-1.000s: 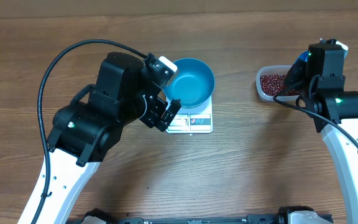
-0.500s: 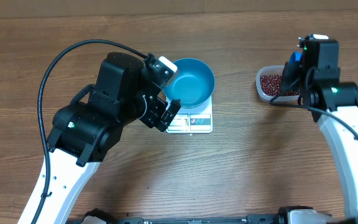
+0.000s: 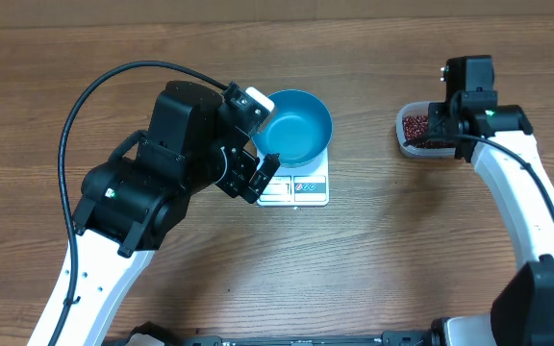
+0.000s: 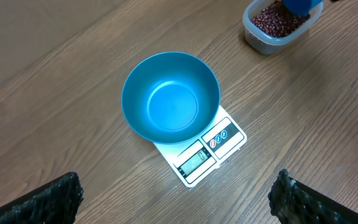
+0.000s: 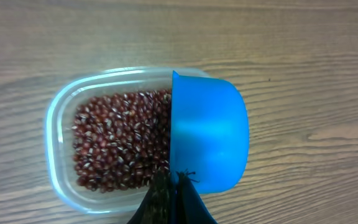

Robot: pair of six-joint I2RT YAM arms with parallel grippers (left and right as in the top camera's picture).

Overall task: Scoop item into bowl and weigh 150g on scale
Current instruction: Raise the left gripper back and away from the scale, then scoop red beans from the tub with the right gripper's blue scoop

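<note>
The right gripper (image 5: pixel 174 180) is clenched, its two dark fingers pressed together on the near edge of a small blue scoop (image 5: pixel 209 142). The scoop's handle is hidden between the fingers. The scoop juts straight out ahead of the fingertips, turned so that its smooth outer shell faces the wrist camera and its straight rim runs away from the gripper. Whether it carries anything inside cannot be seen.

Just under and beside the scoop sits a clear plastic tub (image 5: pixel 56 118) with rounded corners. The scoop covers the tub's side nearest the gripper's centre line and hangs out past its wall over the wooden table (image 5: pixel 303 56). The small red-brown beans (image 5: pixel 117 146) fill the uncovered part of the tub in a loose layer, reaching up to the scoop's rim. It is unclear whether the rim touches them.

The left gripper (image 4: pixel 176 183) is released, its black textured fingers spread wide to the two lower corners of the wrist view, grasping nothing. Ahead of it and below, between the fingers' lines, stands the round blue bowl (image 4: pixel 169 99), empty, its smooth floor bare. The bowl rests on the white scale (image 4: pixel 199 160), covering most of the platform. The display strip and buttons stick out on the side towards the gripper. The tub lies well beyond the bowl, far from this gripper.
</note>
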